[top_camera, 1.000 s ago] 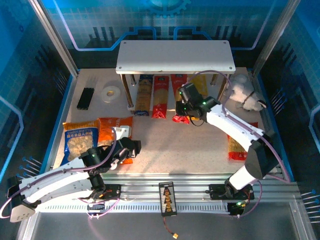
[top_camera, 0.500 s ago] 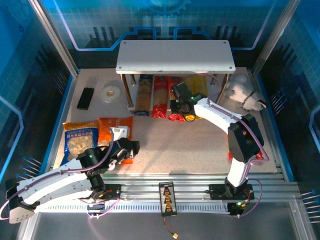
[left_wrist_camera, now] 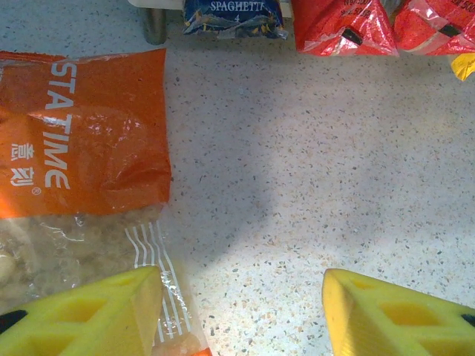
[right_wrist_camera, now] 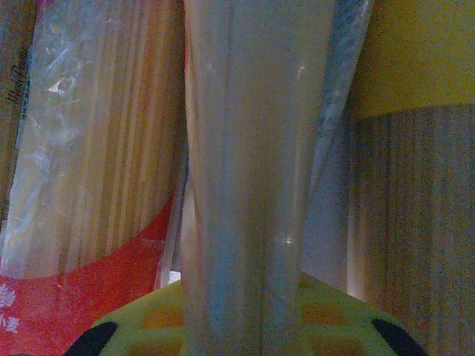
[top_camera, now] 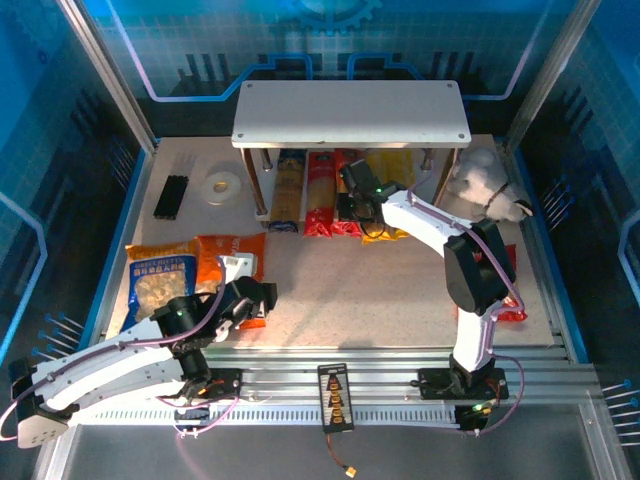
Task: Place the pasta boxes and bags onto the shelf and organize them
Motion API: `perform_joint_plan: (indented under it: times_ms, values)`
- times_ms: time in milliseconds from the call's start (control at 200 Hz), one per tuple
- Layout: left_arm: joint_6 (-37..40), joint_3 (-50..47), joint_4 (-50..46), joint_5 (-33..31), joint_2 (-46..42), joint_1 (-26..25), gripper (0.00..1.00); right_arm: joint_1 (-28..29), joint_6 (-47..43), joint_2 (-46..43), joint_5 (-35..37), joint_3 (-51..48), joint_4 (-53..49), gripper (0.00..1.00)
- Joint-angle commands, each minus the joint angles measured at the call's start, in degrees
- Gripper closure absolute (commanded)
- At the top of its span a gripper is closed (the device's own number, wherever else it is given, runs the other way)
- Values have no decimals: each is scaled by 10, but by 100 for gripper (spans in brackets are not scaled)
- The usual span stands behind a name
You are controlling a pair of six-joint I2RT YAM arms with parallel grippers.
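One red spaghetti pack (top_camera: pixel 347 222) had slid further under the shelf (top_camera: pixel 350 112) within the last second, coming level with the other packs lined up there. The right gripper (top_camera: pixel 355 192), reaching in at the shelf's front edge, was pinched tight on that pack's clear window. It looked nearly placed and ready to be released. Well in front of the shelf, the left gripper (top_camera: pixel 262 295) hung partly spread and empty over the orange bag (top_camera: pixel 228 258), probably next to go.

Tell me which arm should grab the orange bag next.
Left. The left gripper hangs open at the orange bag; the right gripper is under the shelf, closed on a red spaghetti pack.
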Motion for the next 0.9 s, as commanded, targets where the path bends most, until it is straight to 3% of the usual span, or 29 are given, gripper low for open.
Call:
perform_joint_plan:
  times_ms: [0, 260, 365, 510, 780, 896]
  values:
    - [-2, 16, -13, -13, -6, -2, 40, -11, 6, 8, 19, 12, 59, 71]
    - [-6, 16, -18, -14, -9, -3, 40, -19, -6, -14, 17, -14, 65, 31]
    - [-7, 16, -22, -15, -9, -2, 40, -25, -12, -35, 22, -22, 66, 24]
    - [-12, 14, -29, -20, -9, -2, 40, -30, -19, -81, 27, -43, 82, 26]
    - [-14, 11, -27, -29, -7, -2, 41, -20, -18, -114, -5, -74, 95, 57]
    - [-25, 13, -44, -42, -7, -2, 41, -14, -15, -141, -12, -116, 109, 58]
